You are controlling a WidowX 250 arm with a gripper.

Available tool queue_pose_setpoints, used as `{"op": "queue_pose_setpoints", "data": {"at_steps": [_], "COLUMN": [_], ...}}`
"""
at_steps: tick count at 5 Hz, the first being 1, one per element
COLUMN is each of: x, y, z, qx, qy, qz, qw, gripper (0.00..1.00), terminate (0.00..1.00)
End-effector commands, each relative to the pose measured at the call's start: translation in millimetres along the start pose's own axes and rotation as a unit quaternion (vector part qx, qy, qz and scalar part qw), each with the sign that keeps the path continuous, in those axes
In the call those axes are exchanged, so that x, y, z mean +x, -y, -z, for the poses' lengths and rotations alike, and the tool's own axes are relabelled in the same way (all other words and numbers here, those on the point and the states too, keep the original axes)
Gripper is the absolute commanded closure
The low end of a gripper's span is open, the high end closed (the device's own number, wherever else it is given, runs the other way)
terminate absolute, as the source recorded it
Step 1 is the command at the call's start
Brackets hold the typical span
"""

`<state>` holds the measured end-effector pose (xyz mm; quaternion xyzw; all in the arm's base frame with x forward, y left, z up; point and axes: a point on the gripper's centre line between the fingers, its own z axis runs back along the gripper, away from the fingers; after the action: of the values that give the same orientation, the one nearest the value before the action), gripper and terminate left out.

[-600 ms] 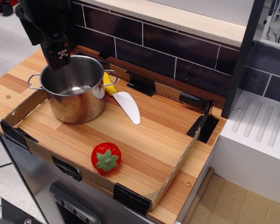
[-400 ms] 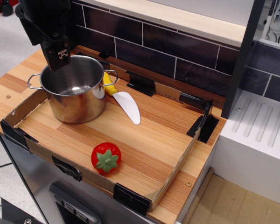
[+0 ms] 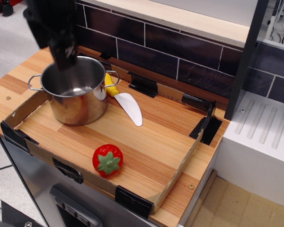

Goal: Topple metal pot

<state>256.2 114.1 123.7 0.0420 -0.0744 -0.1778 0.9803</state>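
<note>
The metal pot [image 3: 77, 94] stands upright at the left end of the cardboard-edged wooden tray [image 3: 146, 156], shiny, with two wire loop handles, and empty inside. My gripper [image 3: 65, 57] is a dark blurred shape at the pot's far-left rim, reaching down from the top left. Its fingers are blurred, so I cannot tell whether they are open or shut, or whether they touch the rim.
A yellow-handled white spatula [image 3: 125, 103] lies just right of the pot. A red toy strawberry [image 3: 107, 159] sits near the tray's front edge. A dark tiled wall [image 3: 170, 52] runs behind. A white appliance [image 3: 260, 137] stands at the right.
The gripper has shifted a little to the right along the pot's far rim and now shows motion blur. The pot, spatula and strawberry have not moved.
</note>
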Motion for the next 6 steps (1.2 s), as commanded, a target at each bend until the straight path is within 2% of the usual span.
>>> {"op": "queue_pose_setpoints", "data": {"at_steps": [1,2,4,6], "x": [22,24,26,26], "y": [-52,-58,-46,-45], "z": [1,17,47,60], "qx": [-0.009,-0.019,-0.011,0.003], "qy": [0.011,0.001,-0.012,-0.019], "qz": [-0.042,-0.042,-0.03,-0.031], "qw": [0.999,0.9989,0.9994,0.9993], "gripper": [0.0,0.0,0.0,0.0], "terminate": [0.0,0.0,0.0,0.0]}}
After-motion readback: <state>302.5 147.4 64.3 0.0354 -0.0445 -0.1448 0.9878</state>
